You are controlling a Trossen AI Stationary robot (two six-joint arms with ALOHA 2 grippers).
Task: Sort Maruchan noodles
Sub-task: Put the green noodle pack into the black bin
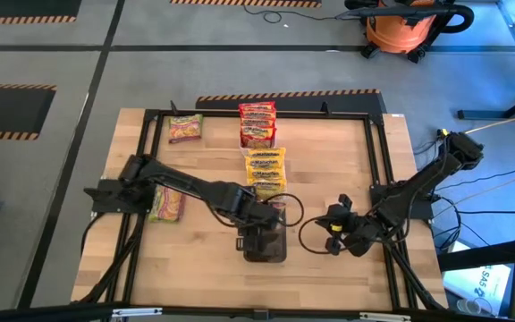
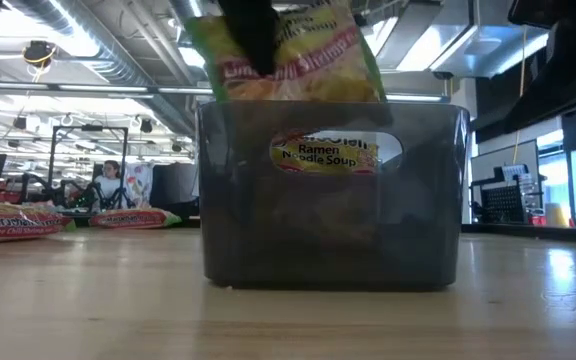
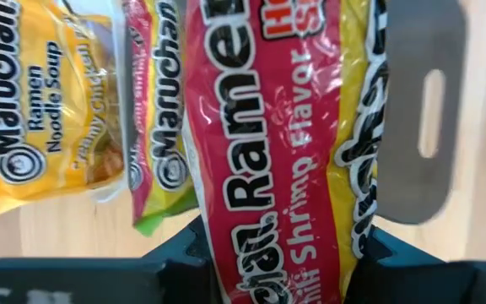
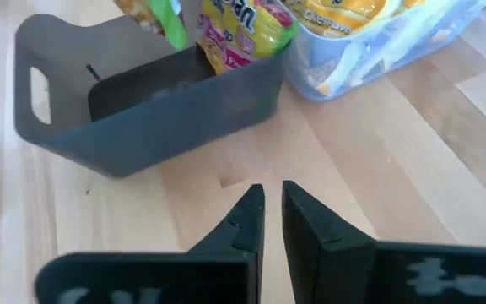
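Left pincer (image 1: pixel 262 215) pinches a lime-shrimp packet (image 2: pixel 288 50) over the dark tray (image 2: pixel 333 200), yellow packets (image 1: pixel 265 170) adjacent.

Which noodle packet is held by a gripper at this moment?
The green-and-pink lime chili shrimp packet, clamped in the left gripper above the dark bin. The other packets lie loose or in trays.
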